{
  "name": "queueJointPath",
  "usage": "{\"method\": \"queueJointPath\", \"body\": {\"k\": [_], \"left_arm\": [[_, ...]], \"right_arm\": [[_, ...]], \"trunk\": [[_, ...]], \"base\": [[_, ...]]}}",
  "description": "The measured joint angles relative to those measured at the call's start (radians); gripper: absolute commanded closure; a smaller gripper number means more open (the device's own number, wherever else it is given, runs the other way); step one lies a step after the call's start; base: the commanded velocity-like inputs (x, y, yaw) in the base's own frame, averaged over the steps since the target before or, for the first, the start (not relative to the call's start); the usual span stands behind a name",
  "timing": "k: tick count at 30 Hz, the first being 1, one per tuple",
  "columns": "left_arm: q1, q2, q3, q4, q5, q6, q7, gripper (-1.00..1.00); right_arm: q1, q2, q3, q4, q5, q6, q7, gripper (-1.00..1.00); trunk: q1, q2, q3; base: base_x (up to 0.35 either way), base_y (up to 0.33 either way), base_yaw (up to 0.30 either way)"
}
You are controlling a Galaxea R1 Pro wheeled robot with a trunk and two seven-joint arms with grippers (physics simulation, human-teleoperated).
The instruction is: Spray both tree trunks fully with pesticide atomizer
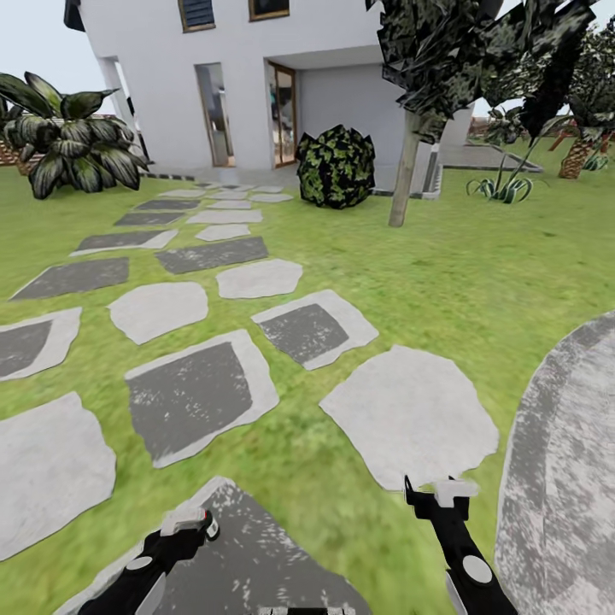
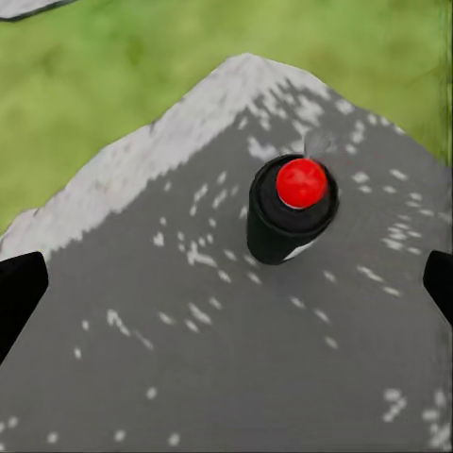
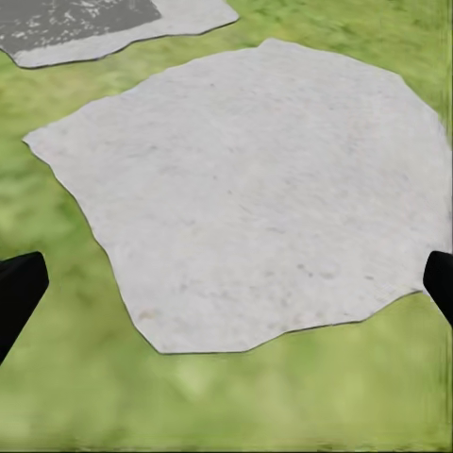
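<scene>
- Step in hand: approach and pickup of the pesticide atomizer (image 2: 292, 209). In the left wrist view it is a black canister with a red top, standing upright on a dark grey stone slab (image 2: 236, 359), at centre right of that frame, between the two finger edges and apart from both.
- Left gripper (image 1: 190, 523), lower left of the head view: it hangs over the dark slab (image 1: 248, 555) at the bottom edge. Its fingertips sit at opposite edges of the wrist frame, so the fingers stand wide apart and hold nothing.
- Right gripper (image 1: 444, 495), lower right of the head view: it hangs just past the near edge of a pale stone slab (image 1: 410, 410). Its fingers are likewise spread apart and empty.
- Next move, as a judgement: lower the left gripper, centre the canister between the fingers, then close on its body below the red top. A push on the upright canister could topple it.
- Spraying has not begun; the robot must then travel to the trees.
- Count, left to right in the head view: one broad striped-leaf plant (image 1: 73, 141) at upper left; one white house (image 1: 256, 68) at top centre; one round bush (image 1: 336, 166); one grey-brown tree trunk (image 1: 404, 175) at upper centre right.
- Count of grippers: two. Count of atomizers: one.
- The lawn (image 1: 444, 273) carries many grey stepping stones; no exact count is offered.
</scene>
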Motion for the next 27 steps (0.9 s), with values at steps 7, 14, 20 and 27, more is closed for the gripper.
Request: {"method": "queueJointPath", "body": {"k": [7, 14, 20, 27], "left_arm": [[0.0, 0.001, 0.0, 0.0, 0.0, 0.0, 0.0, -1.0], [0.001, 0.003, 0.0, -0.002, -0.001, -0.002, 0.0, -1.0], [0.001, 0.003, 0.0, -0.002, -0.001, -0.002, 0.0, -1.0], [0.001, 0.004, 0.0, -0.002, -0.001, -0.002, 0.0, -1.0]], "right_arm": [[0.0, 0.0, 0.001, 0.0, 0.0, 0.0, 0.0, -1.0], [0.0, 0.0, 0.002, -0.001, 0.0, -0.001, 0.0, -1.0], [0.0, 0.0, 0.003, -0.003, 0.0, -0.002, -0.001, -1.0], [0.0, 0.0, 0.003, -0.006, 0.001, -0.001, -0.001, -1.0]], "trunk": [[0.003, -0.001, -0.023], [0.003, -0.001, -0.023], [0.002, -0.001, -0.023], [0.003, -0.001, -0.023]], "base": [[0.0, 0.0, -0.3], [0.013, 0.001, -0.109], [0.191, 0.044, -0.005], [0.036, 0.009, -0.001]]}}
